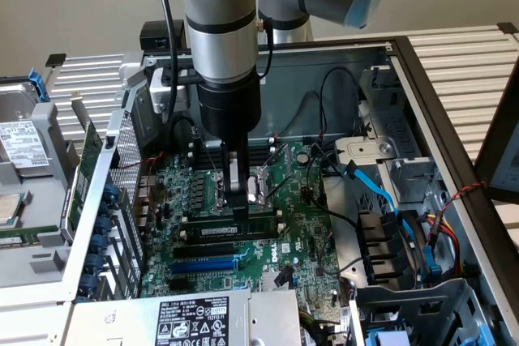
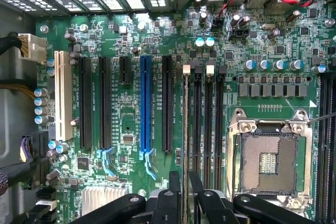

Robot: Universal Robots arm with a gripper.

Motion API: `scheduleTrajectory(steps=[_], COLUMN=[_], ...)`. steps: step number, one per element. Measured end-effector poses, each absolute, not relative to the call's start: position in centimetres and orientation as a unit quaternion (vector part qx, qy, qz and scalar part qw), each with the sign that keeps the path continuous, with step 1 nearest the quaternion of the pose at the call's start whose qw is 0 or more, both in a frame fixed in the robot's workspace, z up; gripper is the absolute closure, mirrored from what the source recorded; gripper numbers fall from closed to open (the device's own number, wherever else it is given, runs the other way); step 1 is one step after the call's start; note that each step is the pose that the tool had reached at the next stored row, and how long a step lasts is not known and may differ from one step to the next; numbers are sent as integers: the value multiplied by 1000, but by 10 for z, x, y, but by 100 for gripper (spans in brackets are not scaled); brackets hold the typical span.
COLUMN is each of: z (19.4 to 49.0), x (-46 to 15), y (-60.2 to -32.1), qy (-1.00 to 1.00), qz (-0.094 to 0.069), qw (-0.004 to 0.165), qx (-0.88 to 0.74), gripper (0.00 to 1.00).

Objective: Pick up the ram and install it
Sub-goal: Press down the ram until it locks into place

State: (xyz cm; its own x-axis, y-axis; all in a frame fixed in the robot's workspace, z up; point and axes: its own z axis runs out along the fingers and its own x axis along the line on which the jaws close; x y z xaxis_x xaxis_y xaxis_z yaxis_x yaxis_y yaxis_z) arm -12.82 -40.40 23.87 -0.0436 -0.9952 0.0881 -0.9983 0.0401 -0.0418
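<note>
The ram [image 1: 212, 231] is a thin green stick with a white label. It stands on edge along the memory slot closest to the long black expansion slots. My gripper [image 1: 237, 207] comes straight down onto its middle, jaws shut on it. In the wrist view the ram [image 2: 185, 129] shows edge-on as a thin line running up from between the two black fingers [image 2: 173, 198]. The gripper [image 2: 185, 195] sits over the slot's middle. A white latch [image 2: 186, 69] marks the slot's far end. I cannot tell how deep the stick sits.
Empty black memory slots [image 2: 207, 124] lie beside the ram, then the open CPU socket [image 2: 268, 156]. A blue expansion slot [image 2: 145, 103] and black ones lie on the other side. Blue and black cables [image 1: 381, 192] crowd the exterior view's right. A power supply [image 1: 195, 322] sits at the front.
</note>
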Motion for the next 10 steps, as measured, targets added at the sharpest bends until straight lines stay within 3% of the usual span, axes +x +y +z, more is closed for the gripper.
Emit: scheduleTrajectory(steps=[10], z=[240], x=[-128], y=[-404], qy=[-723], qz=[44], qw=[19], qx=[689], gripper=[79])
